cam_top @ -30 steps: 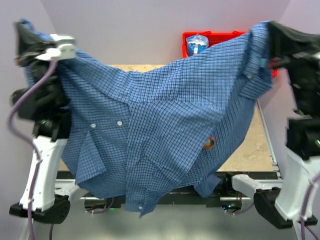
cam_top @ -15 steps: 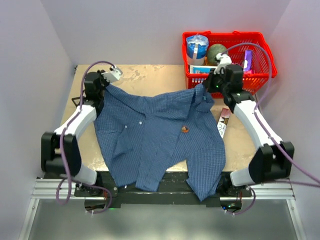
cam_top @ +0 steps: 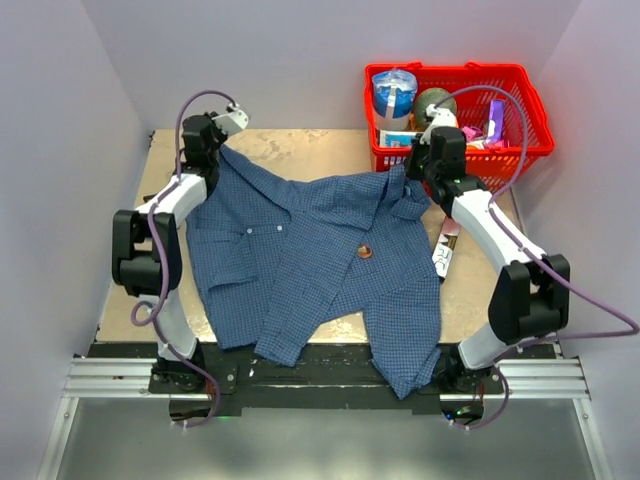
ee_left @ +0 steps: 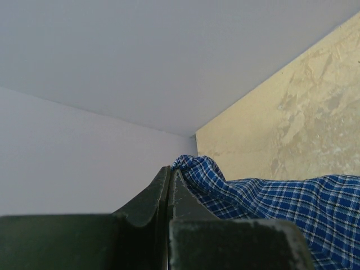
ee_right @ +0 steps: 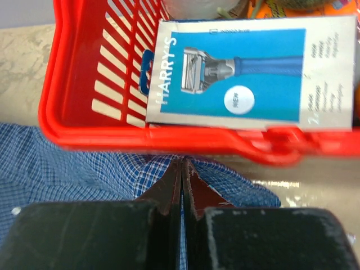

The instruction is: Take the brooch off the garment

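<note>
Left gripper (ee_left: 169, 173) and right gripper (ee_right: 182, 165) clamped tight on blue checked shirt (cam_top: 300, 250), stretching it flat, likely to expose small orange-brown brooch (cam_top: 365, 252).

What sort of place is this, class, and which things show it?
Most likely a robot test booth: plain walls close in a small table, a left arm and a right arm are bolted at its near edge, and a red basket of shop goods sits beside a spread shirt.

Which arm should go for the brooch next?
Right, probably: the brooch lies right of centre on the garment, nearer the right claw than the left claw. Both pinch cloth; release first.
</note>
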